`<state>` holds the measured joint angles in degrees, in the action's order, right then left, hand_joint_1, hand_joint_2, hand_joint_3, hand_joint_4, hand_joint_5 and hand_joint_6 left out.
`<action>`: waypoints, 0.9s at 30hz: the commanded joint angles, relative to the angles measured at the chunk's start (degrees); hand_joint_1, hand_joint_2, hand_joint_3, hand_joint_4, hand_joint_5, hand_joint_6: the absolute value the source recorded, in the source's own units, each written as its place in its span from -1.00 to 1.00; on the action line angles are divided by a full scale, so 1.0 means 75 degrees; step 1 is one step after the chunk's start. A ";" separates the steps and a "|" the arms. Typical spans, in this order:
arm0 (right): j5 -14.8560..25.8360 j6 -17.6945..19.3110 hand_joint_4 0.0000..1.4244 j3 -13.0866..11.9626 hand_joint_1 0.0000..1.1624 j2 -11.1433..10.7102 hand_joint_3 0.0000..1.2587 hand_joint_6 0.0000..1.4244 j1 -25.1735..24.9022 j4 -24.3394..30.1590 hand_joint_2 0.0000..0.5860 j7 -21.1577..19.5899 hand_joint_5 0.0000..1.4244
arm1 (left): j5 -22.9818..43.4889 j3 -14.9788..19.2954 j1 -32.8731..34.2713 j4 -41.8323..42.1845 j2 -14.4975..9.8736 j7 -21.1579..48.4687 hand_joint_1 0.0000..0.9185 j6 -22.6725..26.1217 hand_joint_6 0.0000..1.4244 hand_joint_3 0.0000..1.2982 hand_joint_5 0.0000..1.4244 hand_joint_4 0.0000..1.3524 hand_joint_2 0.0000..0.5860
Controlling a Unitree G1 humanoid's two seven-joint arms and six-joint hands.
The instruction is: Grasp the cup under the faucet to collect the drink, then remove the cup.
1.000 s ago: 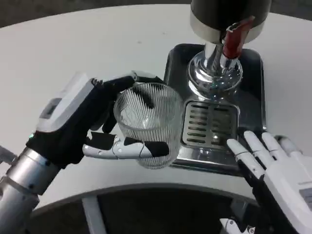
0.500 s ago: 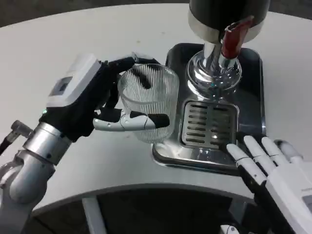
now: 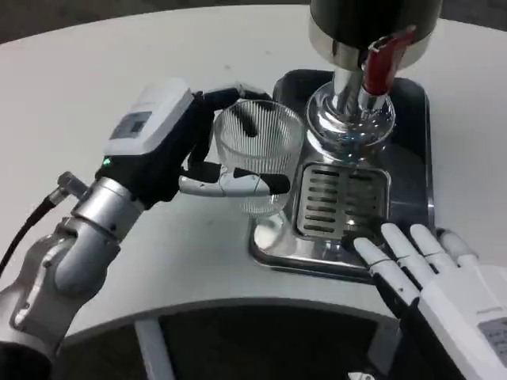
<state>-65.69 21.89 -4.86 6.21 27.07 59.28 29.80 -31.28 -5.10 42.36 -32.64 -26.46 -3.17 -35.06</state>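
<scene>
Two hands share our view. At left, our left hand (image 3: 178, 150) grips the ribbed glass cup (image 3: 258, 158), held at the left edge of the steel drip tray (image 3: 412, 178). Right of it we see the slotted grate (image 3: 341, 198) and the red-handled faucet (image 3: 377, 67) above. Our right hand (image 3: 432, 277) rests released, fingers spread, by the tray's front edge.

My left forearm (image 3: 75, 253) reaches in from the lower left, angled up and to the right; my left hand (image 3: 170, 150) shows its white back, fingers (image 3: 234, 184) wrapped round the cup (image 3: 260, 162), holding it upright; my right hand (image 3: 444, 289) sits low at the lower right, back up, fingers (image 3: 396, 257) apart and straight, gripping nothing.
</scene>
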 commanded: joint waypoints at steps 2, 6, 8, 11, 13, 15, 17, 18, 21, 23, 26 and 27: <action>-0.0008 0.0051 -1.00 0.0166 -0.16 0.1154 -0.84 -1.00 -0.0110 0.0096 0.48 0.0107 -1.00 | -0.0195 -0.0363 0.0566 -0.0510 0.0118 -0.0527 0.05 -0.0351 1.00 0.50 0.82 0.64 -0.83; -0.0024 0.0051 -1.00 0.0171 -0.16 0.1176 -0.83 -1.00 -0.0137 0.0096 0.48 0.0117 -1.00 | -0.0284 -0.0592 0.0790 -0.0789 0.0193 -0.0697 0.05 -0.0414 1.00 0.50 0.82 0.64 -0.83; -0.0027 0.0056 -1.00 0.0169 -0.16 0.1185 -0.83 -1.00 -0.0133 0.0096 0.48 0.0120 -1.00 | -0.0343 -0.0705 0.0898 -0.0923 0.0253 -0.0791 0.05 -0.0436 1.00 0.49 0.82 0.64 -0.84; -0.0018 0.0070 -1.00 0.0150 -0.16 0.1192 -0.83 -1.00 -0.0145 0.0096 0.48 0.0119 -1.00 | -0.0493 -0.0910 0.1070 -0.1072 0.0366 -0.0879 0.06 -0.0425 1.00 0.49 0.82 0.64 -0.84; 0.0000 0.0073 -1.00 0.0116 -0.16 0.1185 -0.83 -1.00 -0.0169 0.0096 0.48 0.0122 -1.00 | -0.0582 -0.1050 0.1152 -0.1111 0.0426 -0.0917 0.06 -0.0432 1.00 0.49 0.82 0.63 -0.84; 0.0028 0.0071 -1.00 0.0077 -0.16 0.1181 -0.83 -1.00 -0.0187 0.0096 0.48 0.0124 -1.00 | -0.0634 -0.1182 0.1206 -0.1129 0.0453 -0.0959 0.06 -0.0454 1.00 0.49 0.82 0.63 -0.84; 0.0063 0.0080 -0.99 0.0040 -0.16 0.1173 -0.83 -1.00 -0.0182 0.0096 0.48 0.0127 -1.00 | -0.0744 -0.1348 0.1264 -0.1131 0.0523 -0.0994 0.07 -0.0490 1.00 0.49 0.82 0.61 -0.84; 0.0092 0.0098 -0.99 0.0014 -0.16 0.1166 -0.83 -1.00 -0.0167 0.0096 0.48 0.0121 -1.00 | -0.0789 -0.1416 0.1286 -0.1136 0.0551 -0.1026 0.07 -0.0499 1.00 0.49 0.82 0.61 -0.84; 0.0166 0.0151 -0.99 -0.0058 -0.16 0.1161 -0.83 -1.00 -0.0126 0.0096 0.48 0.0116 -1.00 | -0.0891 -0.1566 0.1335 -0.1174 0.0608 -0.1103 0.07 -0.0505 1.00 0.48 0.80 0.61 -0.85; 0.0236 0.0189 -0.99 -0.0131 -0.16 0.1151 -0.83 -1.00 -0.0094 0.0096 0.48 0.0109 -1.00 | -0.0981 -0.1697 0.1375 -0.1210 0.0635 -0.1133 0.07 -0.0480 1.00 0.48 0.80 0.60 -0.85; 0.0340 0.0246 -0.98 -0.0248 -0.16 0.1144 -0.82 -1.00 -0.0081 0.0096 0.48 0.0101 -1.00 | -0.1084 -0.1809 0.1417 -0.1258 0.0670 -0.1213 0.07 -0.0440 1.00 0.46 0.79 0.58 -0.85; 0.0399 0.0269 -0.98 -0.0316 -0.16 0.1131 -0.82 -1.00 -0.0090 0.0096 0.48 0.0103 -1.00 | -0.1123 -0.1836 0.1431 -0.1272 0.0679 -0.1245 0.07 -0.0429 1.00 0.45 0.77 0.56 -0.85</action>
<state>-64.38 22.94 -5.72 6.23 27.10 59.27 30.16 -38.85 -17.84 51.83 -41.73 -21.55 -10.47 -37.12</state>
